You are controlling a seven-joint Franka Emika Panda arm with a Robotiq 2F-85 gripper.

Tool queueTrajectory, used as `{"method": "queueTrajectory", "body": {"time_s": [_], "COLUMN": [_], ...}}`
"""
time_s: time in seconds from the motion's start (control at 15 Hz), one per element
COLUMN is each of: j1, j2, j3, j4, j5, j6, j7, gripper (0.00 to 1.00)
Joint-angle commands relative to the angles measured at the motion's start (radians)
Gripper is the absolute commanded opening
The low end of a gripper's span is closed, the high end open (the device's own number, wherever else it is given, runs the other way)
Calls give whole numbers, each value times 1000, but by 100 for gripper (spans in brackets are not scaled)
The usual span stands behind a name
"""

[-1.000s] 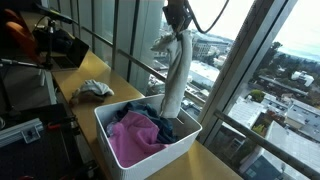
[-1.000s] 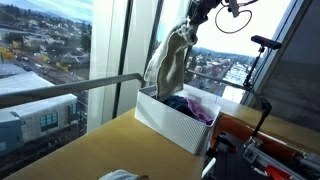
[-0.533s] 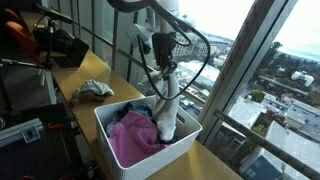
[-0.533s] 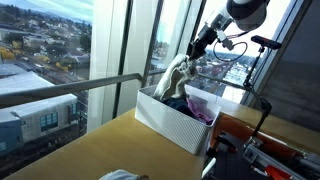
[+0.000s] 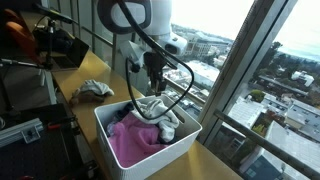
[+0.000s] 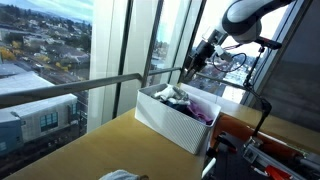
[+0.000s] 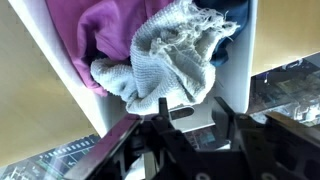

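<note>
A grey-white knitted cloth (image 5: 160, 110) lies crumpled in a white basket (image 5: 150, 160), on top of pink and dark laundry (image 5: 128, 142). My gripper (image 5: 152, 88) hovers just above it, jaws apart. In the wrist view the gripper (image 7: 192, 108) is open with the basket wall and the city outside showing between the fingers. The cloth (image 7: 165, 55) sits just beyond the fingertips, beside a purple garment (image 7: 95, 30). In the other exterior view the gripper (image 6: 193, 68) hangs over the cloth (image 6: 168, 95) at the window end of the basket (image 6: 170, 125).
The basket stands on a wooden counter (image 5: 80, 105) along tall windows with a railing (image 6: 80, 90). A small white rag (image 5: 95, 90) lies on the counter farther back. Camera gear on tripods (image 5: 55, 45) stands at the counter's far end.
The arm came down from high above the basket. The grey cloth, which hung stretched from the gripper, now lies heaped in the basket, and the jaws have opened off it.
</note>
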Motion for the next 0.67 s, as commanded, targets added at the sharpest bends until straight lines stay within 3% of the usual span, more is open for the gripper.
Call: {"method": "queueTrajectory", "body": {"time_s": [0.0,0.2,0.6], "j1": [32,97,217], "j2": [-96,-150,-102], "j3": [31,103,249], "j4": [-9,-43,-75], "j5": [-21,-81,-156], "j6": [-19,8,-1], "j7": [30,88,240], "gripper": [80,100,100]}}
